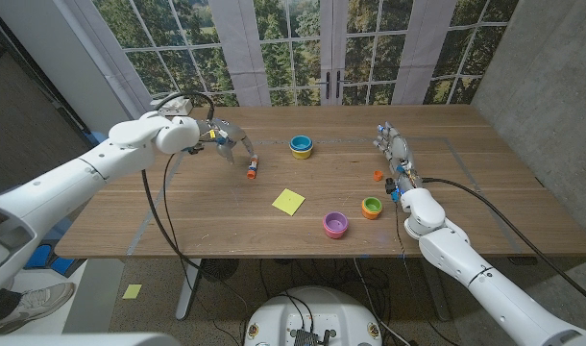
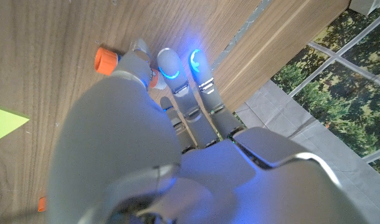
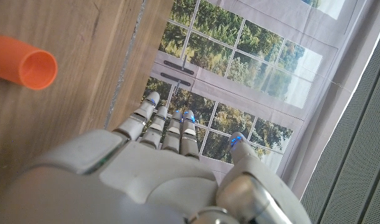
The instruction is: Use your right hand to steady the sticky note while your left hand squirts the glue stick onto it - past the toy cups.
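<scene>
Wooden table (image 1: 178,207) carries the yellow sticky note (image 1: 288,201) at centre. At ten o'clock from it my left hand (image 1: 228,137) hovers just above the glue stick (image 1: 252,169), fingers apart, holding nothing. At two o'clock my right hand (image 1: 393,152) stands spread and unloaded, beyond the green cup (image 1: 372,207) and purple cup (image 1: 335,225).

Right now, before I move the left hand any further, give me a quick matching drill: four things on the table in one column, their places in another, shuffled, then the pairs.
Things:
1. glue stick
2. sticky note
3. purple cup
4. blue cup

Places:
A. farthest from the robot, just left of mid-table
B. flat on the wood, mid-table
C. at the left hand's fingers
D. nearest the front edge, left of the green cup

Pairs: 1-C, 2-B, 3-D, 4-A
</scene>
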